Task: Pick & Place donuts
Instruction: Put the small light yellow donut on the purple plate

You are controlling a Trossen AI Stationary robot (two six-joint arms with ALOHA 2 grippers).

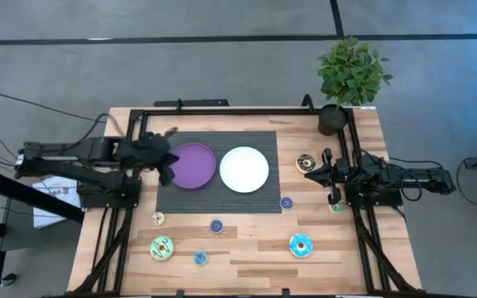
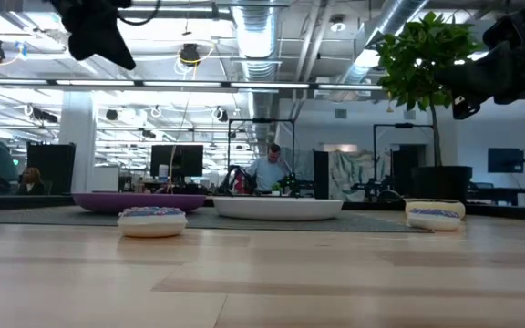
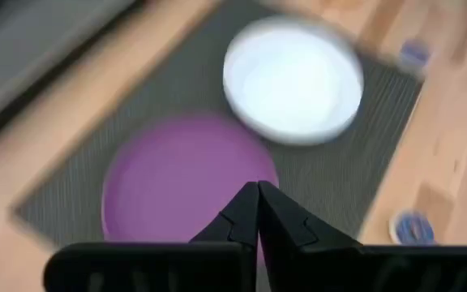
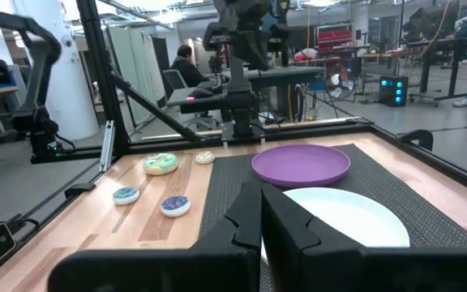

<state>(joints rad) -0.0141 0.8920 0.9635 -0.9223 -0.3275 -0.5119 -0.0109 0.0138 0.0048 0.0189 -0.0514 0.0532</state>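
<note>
Several donuts lie flat on the wooden table around a dark mat [image 1: 218, 194]: a brown one [image 1: 306, 162], small blue ones [image 1: 286, 203] [image 1: 217, 226] [image 1: 200, 258], a cream one [image 1: 158, 218], a light green one [image 1: 162, 247] and a cyan one [image 1: 301, 245]. A purple plate [image 1: 195, 165] and a white plate [image 1: 244, 169] rest on the mat. My left gripper [image 1: 168, 171] [image 3: 258, 188] hangs shut and tipped down above the purple plate's left edge, holding nothing. My right gripper [image 1: 311, 172] [image 4: 260, 191] waits shut and level at the table's right side, beside the brown donut.
A potted plant [image 1: 350, 79] stands at the table's far right corner. Black frame rails [image 1: 222, 112] run along the table's far and side edges. Bare wood lies between the scattered donuts at the near side. People sit and stand in the room beyond the table.
</note>
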